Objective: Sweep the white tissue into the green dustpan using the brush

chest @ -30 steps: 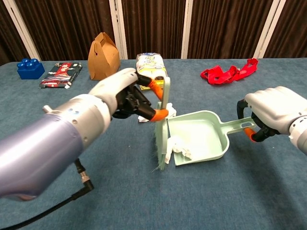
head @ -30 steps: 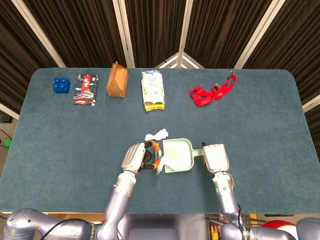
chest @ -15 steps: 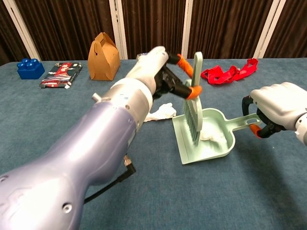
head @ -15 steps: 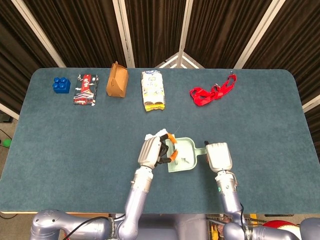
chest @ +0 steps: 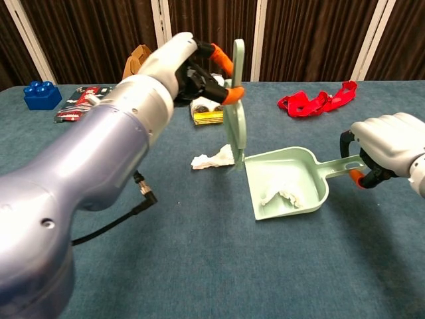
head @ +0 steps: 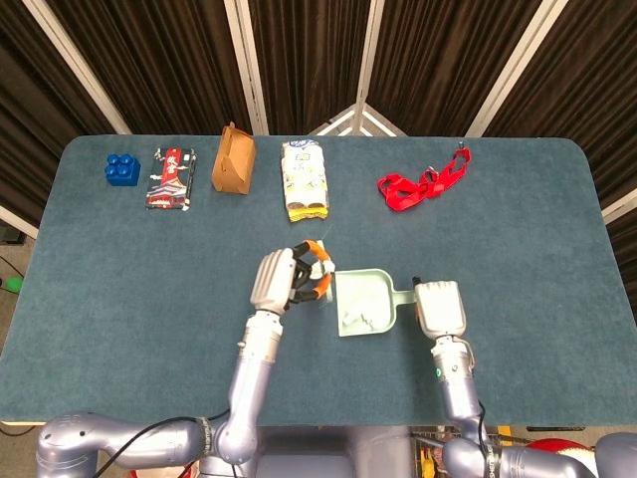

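Upright, the brush points bristles-down beside the dustpan.

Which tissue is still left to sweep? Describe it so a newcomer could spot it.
Find the green dustpan near the table's front middle, its handle in the right hand. Just off its open left edge, at the foot of the upright brush held by the left hand, a crumpled tissue lies on the blue cloth. Unlike the tissue in the pan, it sits outside.

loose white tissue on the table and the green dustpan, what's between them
The pale green brush, held upright by the left hand, stands between the loose white tissue and the green plastic dustpan. The chest view shows it plainly; the head view hides it.
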Controlling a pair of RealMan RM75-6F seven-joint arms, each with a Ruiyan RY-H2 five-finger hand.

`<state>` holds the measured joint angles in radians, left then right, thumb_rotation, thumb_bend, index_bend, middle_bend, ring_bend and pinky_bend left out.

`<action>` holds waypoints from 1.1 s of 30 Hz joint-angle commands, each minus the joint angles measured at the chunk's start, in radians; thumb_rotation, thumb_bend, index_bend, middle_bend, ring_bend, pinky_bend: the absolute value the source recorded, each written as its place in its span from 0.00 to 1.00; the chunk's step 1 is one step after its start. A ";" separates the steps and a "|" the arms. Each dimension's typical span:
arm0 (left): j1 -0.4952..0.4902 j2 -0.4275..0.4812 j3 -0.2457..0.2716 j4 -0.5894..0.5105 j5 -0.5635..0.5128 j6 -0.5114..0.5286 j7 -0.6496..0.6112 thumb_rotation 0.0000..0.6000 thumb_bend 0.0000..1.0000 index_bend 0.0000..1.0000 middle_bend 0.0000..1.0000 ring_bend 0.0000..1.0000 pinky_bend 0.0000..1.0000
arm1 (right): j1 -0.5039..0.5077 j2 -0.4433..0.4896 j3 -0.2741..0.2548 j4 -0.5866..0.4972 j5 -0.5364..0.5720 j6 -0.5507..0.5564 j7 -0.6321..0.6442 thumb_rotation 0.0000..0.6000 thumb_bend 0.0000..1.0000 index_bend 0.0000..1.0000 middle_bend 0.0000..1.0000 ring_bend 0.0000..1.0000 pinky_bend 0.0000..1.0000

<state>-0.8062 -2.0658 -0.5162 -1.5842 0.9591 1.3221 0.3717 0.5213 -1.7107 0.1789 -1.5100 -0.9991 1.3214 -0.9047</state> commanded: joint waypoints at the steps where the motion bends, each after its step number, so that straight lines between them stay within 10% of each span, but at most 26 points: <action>1: 0.027 0.044 0.029 -0.018 0.010 -0.015 -0.007 1.00 0.54 0.79 1.00 1.00 1.00 | 0.005 -0.002 0.012 0.013 0.007 -0.004 0.009 1.00 0.52 0.54 0.85 0.84 0.80; 33: 0.034 0.178 0.077 0.124 0.043 -0.086 -0.045 1.00 0.54 0.79 1.00 1.00 1.00 | 0.085 -0.053 0.084 0.147 0.058 -0.039 0.020 1.00 0.52 0.54 0.85 0.84 0.80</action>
<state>-0.7723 -1.8885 -0.4400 -1.4612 1.0023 1.2360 0.3262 0.6062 -1.7635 0.2626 -1.3631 -0.9408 1.2826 -0.8849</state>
